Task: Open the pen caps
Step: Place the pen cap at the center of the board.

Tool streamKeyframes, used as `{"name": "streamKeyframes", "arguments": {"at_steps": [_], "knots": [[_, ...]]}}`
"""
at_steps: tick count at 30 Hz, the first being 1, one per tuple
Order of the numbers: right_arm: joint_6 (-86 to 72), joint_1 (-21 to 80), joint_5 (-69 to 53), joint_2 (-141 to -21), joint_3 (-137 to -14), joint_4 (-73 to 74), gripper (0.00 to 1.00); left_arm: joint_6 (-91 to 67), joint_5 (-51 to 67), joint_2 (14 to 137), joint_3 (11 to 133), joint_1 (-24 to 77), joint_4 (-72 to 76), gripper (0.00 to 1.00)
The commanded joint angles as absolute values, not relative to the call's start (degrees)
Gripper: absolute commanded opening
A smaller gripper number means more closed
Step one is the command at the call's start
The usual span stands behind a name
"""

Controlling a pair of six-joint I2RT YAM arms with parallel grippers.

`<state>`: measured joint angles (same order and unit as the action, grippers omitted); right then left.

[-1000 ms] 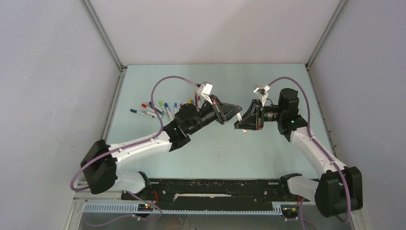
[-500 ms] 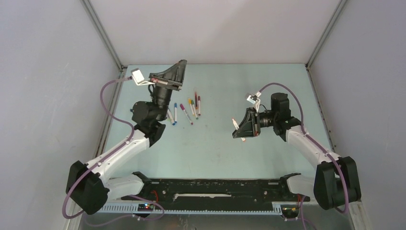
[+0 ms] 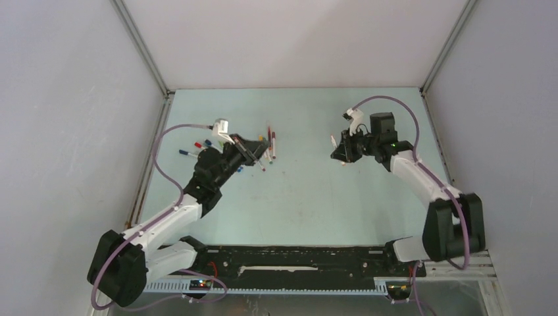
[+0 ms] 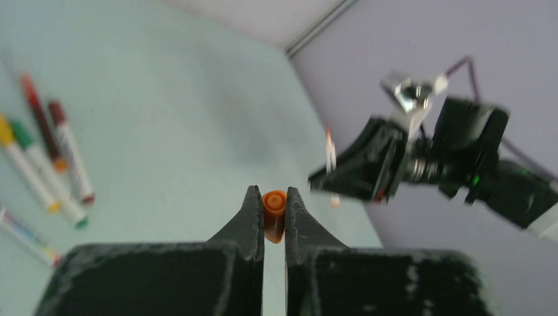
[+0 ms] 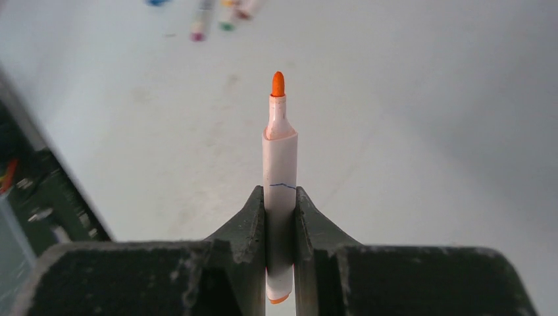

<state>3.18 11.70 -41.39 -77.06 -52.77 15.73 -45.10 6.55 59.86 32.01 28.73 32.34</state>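
Inside a booth of plain grey walls (image 3: 66, 99) and metal corner rails (image 3: 141, 49), two arms hang above a pale green tabletop (image 3: 309, 197). The left gripper (image 4: 270, 197) pinches a loose orange cap (image 4: 274, 212) clear of the surface. The right gripper (image 5: 279, 197) clamps an uncapped white pen (image 5: 279, 151), its orange tip bare. Other pens (image 3: 266, 145) lie on the table beside the left gripper.
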Motion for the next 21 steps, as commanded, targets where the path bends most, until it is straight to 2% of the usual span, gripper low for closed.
{"name": "streamKeyframes", "arguments": {"at_steps": [1,8,21], "knots": [[0.5,13.6,-21.1,-87.1,-60.9,15.3,0.04,-46.0,10.3,60.1,29.9,28.4,24.4,0.0],[-2.9,12.5,-11.9,-99.9,-69.4,19.4,0.05,-43.2,7.0,68.7,37.3,29.7,13.8,0.01],[-7.7,10.1,-10.3,-114.7,-82.5,27.0,0.05,-34.3,2.1,96.7,68.3,33.5,-12.6,0.03]]}}
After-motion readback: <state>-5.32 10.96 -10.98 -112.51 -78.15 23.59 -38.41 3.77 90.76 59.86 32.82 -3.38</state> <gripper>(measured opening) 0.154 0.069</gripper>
